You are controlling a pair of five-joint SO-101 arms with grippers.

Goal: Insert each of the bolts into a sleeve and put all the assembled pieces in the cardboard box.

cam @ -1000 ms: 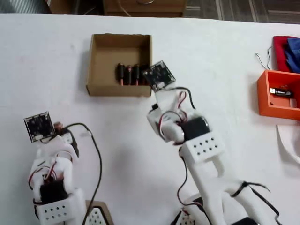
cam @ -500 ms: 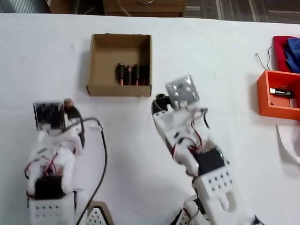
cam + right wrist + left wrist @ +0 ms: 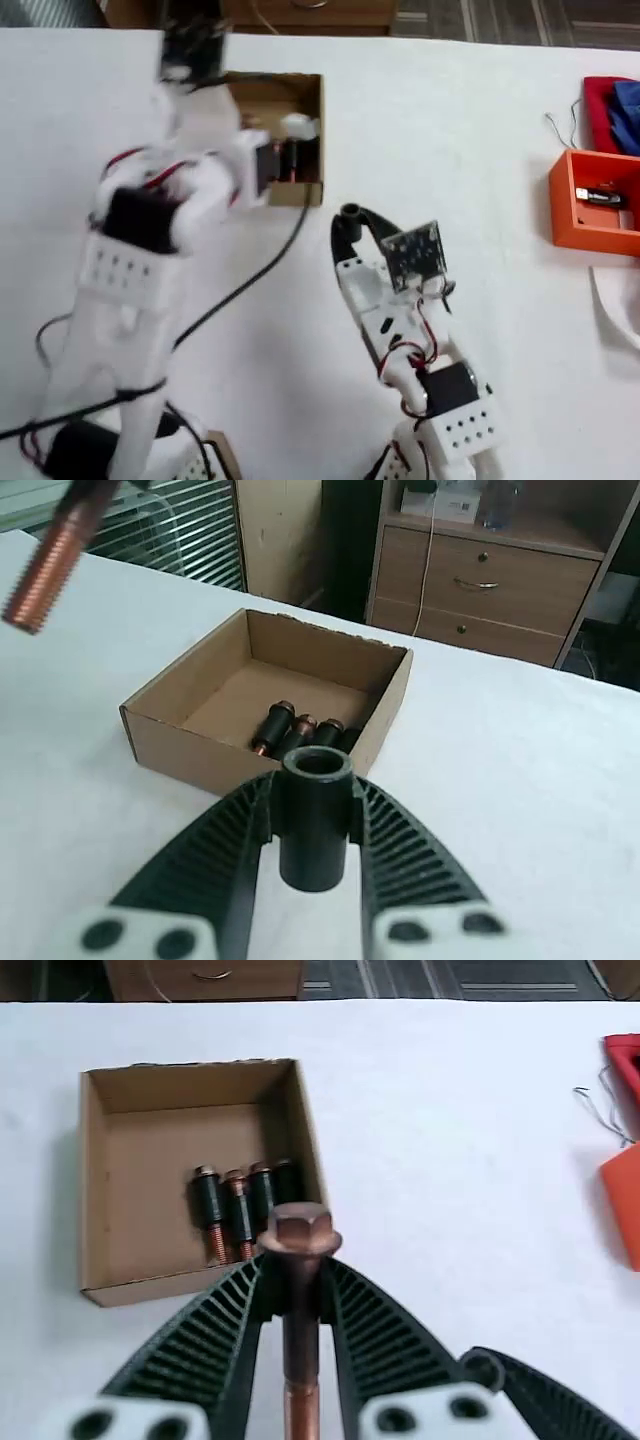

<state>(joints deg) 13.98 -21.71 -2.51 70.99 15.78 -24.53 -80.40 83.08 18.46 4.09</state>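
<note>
Assembled pieces [image 3: 240, 1210] lie in the cardboard box [image 3: 150, 1090], the bolt [image 3: 298, 1260] near its front, the sleeve [image 3: 315, 820] before its right corner.

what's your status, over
Left pincer shut on bolt, near the box. Right pincer shut on sleeve. Bolt not yet in sleeve; finished pieces in box.

- From above, my blurred left arm [image 3: 140, 230] covers much of the cardboard box [image 3: 305, 92].
- The bolt [image 3: 297, 1235] in my left claw [image 3: 297, 1275] runs off the frame behind the grip.
</note>
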